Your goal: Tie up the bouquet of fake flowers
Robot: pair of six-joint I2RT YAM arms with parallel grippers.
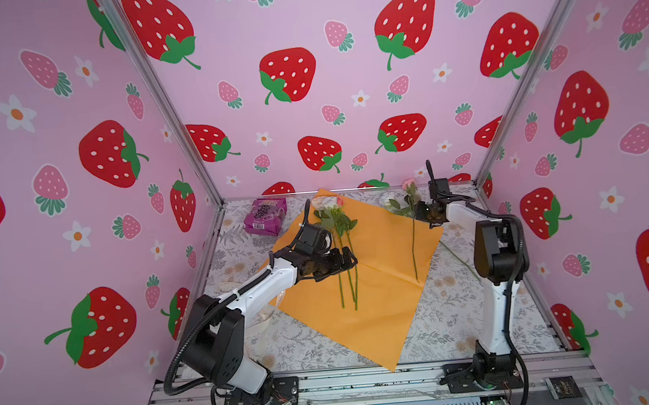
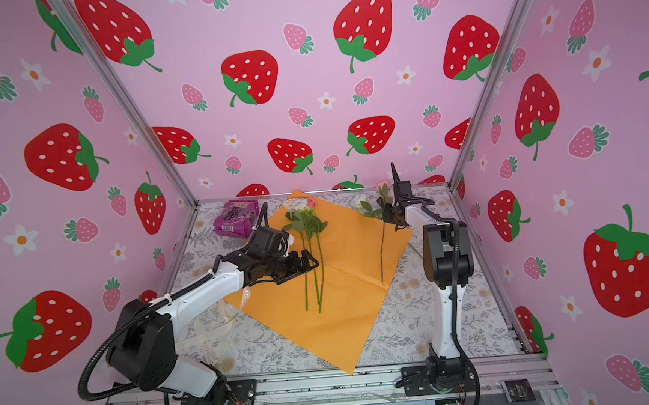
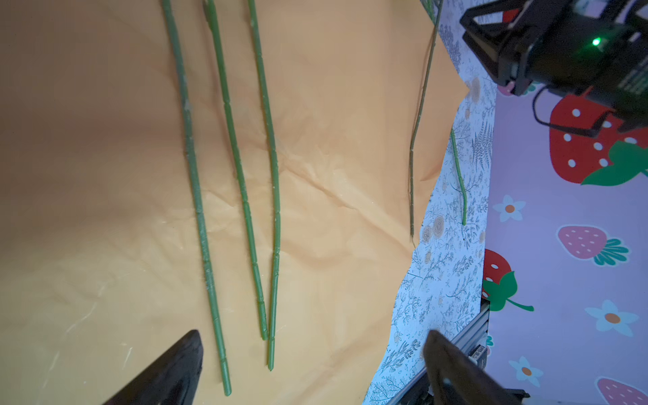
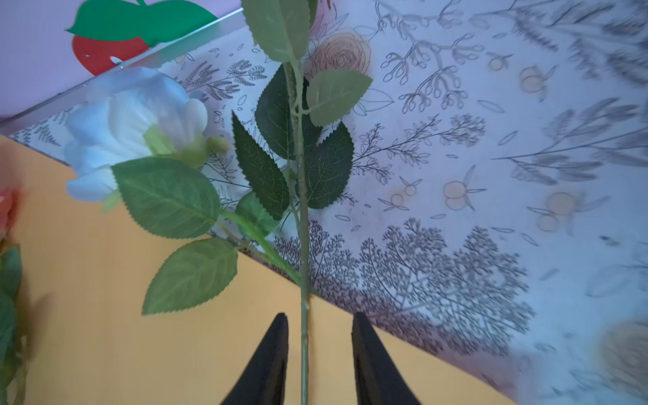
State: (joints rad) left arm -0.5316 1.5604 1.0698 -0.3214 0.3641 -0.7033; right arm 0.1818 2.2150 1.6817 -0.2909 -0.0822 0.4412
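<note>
The bouquet of fake flowers lies loose on a sheet of orange wrapping paper [image 1: 379, 285]. Three roses [image 1: 337, 218] lie side by side at its middle, their green stems [image 3: 238, 175] running toward the front. My left gripper [image 1: 348, 262] hovers over those stems, open and empty [image 3: 314, 336]. A fourth rose with a pink head [image 1: 409, 185] lies along the paper's right part. Its stem [image 4: 304, 245] passes between the fingers of my right gripper [image 4: 319, 319], which is partly open and closing with a gap on each side. A white rose [image 4: 133, 129] lies beside it, and its stem [image 1: 460, 260] runs off the paper.
A purple snack packet [image 1: 265, 216] sits at the back left on the floral table cover [image 1: 459, 311]. A clear plastic item [image 1: 263, 321] lies under the left arm. Strawberry-print walls close in the back and both sides; a metal rail [image 1: 366, 380] runs along the front.
</note>
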